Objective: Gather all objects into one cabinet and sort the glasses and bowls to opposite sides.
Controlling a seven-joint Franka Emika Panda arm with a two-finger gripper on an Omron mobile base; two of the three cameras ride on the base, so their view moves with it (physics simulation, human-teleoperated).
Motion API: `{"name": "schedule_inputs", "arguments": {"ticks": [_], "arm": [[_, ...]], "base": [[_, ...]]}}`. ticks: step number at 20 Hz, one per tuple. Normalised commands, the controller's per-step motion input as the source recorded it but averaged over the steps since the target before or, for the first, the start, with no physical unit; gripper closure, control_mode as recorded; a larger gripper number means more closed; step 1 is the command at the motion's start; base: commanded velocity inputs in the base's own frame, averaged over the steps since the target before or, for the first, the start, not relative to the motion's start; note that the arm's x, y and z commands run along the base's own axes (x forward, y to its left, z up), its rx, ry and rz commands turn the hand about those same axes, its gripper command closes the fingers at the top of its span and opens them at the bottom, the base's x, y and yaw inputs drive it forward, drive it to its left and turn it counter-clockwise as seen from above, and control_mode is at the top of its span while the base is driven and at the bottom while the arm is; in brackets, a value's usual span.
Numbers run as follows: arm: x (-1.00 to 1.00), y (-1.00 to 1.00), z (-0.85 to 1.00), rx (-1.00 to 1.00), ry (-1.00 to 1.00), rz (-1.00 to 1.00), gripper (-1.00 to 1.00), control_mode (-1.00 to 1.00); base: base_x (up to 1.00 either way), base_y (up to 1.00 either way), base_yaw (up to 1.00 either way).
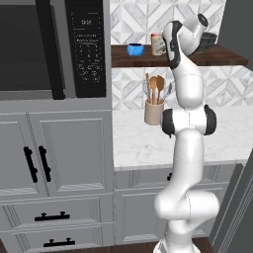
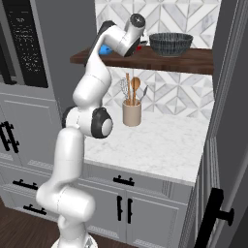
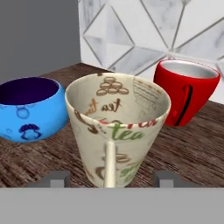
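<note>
- The cream-white handled mug with brown and green tea lettering [image 3: 117,131] stands nearest the hand camera, upright on the thick dark-brown wooden shelf [image 3: 192,153], its thin handle facing the lens.
- The gripper [image 3: 111,180] is spread wide: one dark fingertip shows at each side of the mug's base, neither touching it, so it grasps nothing.
- The small glossy bright-blue rounded bowl [image 3: 29,108] sits just beside the mug on one side, and the small plain red cup [image 3: 186,91] stands a little farther back on the other.
- In the right base view, the wide dark grey ribbed bowl [image 2: 170,43] rests on the same shelf, apart from the others, toward the right end.
- Below, a tan utensil crock [image 1: 153,112] holding wooden spoons stands on the white marble tabletop [image 1: 143,143].
</note>
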Motion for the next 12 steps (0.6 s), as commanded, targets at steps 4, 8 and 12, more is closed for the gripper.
{"name": "schedule_inputs", "arguments": {"ticks": [4,8,12], "arm": [[0.0,0.0,0.0,0.0,0.0,0.0,-1.0,-1.0],[-0.11,-0.01,0.0,0.0,0.0,0.0,-1.0,-1.0],[-0.52,-0.09,0.0,0.0,0.0,-0.06,-1.0,-1.0]], "base": [[0.0,0.0,0.0],[0.0,0.0,0.0],[0.0,0.0,0.0]]}}
